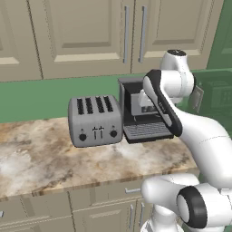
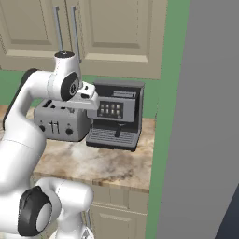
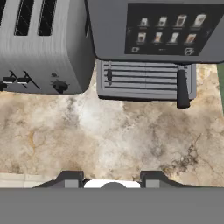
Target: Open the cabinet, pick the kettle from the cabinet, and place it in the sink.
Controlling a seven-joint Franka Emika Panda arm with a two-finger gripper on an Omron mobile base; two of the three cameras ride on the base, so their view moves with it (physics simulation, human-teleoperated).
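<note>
Two fingers [image 3: 70,178] parted with nothing between them, hovering above the marble counter [image 3: 109,135].

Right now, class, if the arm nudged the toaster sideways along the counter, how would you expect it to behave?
The toaster would probably slide rather than tip: it looks low and wide, with a flat base on the counter. It seems a rigid metal box, so it should not flex. It stands right beside the coffee machine, so a push that way would likely bump it.

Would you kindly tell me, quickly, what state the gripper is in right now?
Gripper: open, holding nothing, above the counter in front of the coffee machine.
</note>
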